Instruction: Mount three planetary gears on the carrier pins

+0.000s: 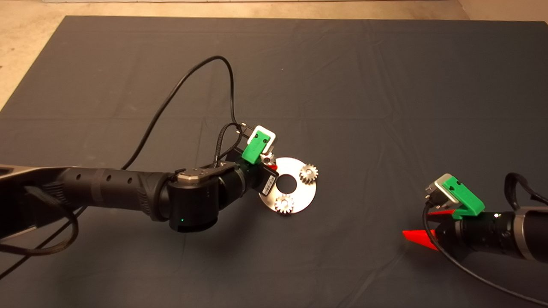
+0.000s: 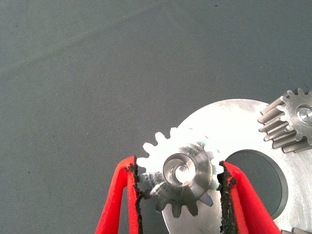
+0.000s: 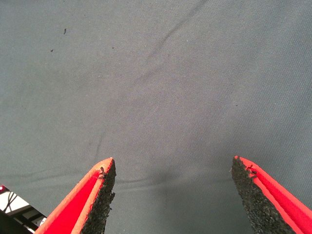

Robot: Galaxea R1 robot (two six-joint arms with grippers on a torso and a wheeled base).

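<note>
The round silver disc (image 1: 299, 192) lies mid-mat. Two planetary gears (image 1: 308, 173) (image 1: 284, 203) sit on their carrier pins. My left gripper (image 1: 268, 162) is at the disc's left rim, shut on the third gear (image 1: 269, 159). In the left wrist view this gear (image 2: 200, 168) sits between the pads (image 2: 134, 187), over the disc's (image 2: 234, 124) edge, with a carrier pin (image 2: 182, 171) showing inside its bore. Another gear (image 2: 291, 119) sits on its pin there. My right gripper (image 1: 421, 226) is open and empty over bare mat at the right, and also shows in the right wrist view (image 3: 173, 183).
The left arm's black cable (image 1: 180, 85) loops over the mat behind the disc. The mat's far edge meets a pale floor (image 1: 25, 42) at the back left.
</note>
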